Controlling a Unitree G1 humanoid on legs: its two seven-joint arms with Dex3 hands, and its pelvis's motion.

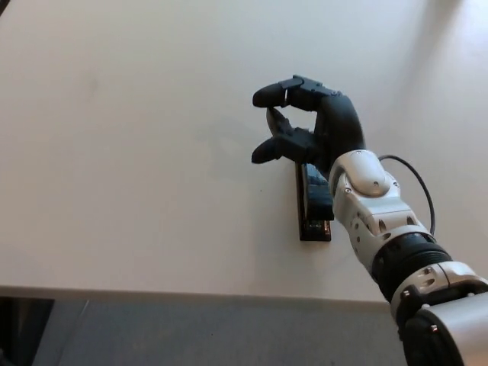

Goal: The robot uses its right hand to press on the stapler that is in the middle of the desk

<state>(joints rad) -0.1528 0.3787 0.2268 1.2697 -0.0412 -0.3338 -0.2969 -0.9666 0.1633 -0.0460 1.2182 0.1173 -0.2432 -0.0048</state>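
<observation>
- writing: no brand, label or letters can be read on any surface here; the stapler [314, 204] is small and partly covered, so any marking on it cannot be made out.
- stapler: a long, narrow body, dark and glossy on top, with a thin brownish edge along its left side and at the near end. it lies flat on the desk [137, 168], with its length running away from the robot.
- only the near part of the stapler shows; the far part is hidden under the right hand [309, 130].
- right hand: black, with thumb and two thick fingers [278, 93] spread apart and curled a little, holding nothing. the fingertips point to the robot's left, beyond the stapler's left side.
- the heel of the hand is over the far half of the stapler; it is not possible to tell if the hand touches it or is only above it.
- the white wrist and forearm [381, 221] come from the lower right, just to the right of the stapler's near end, with a thin black cable [424, 192] looping beside them.
- the desk is pale, plain and matte, and its near edge passes below the stapler and the forearm.
</observation>
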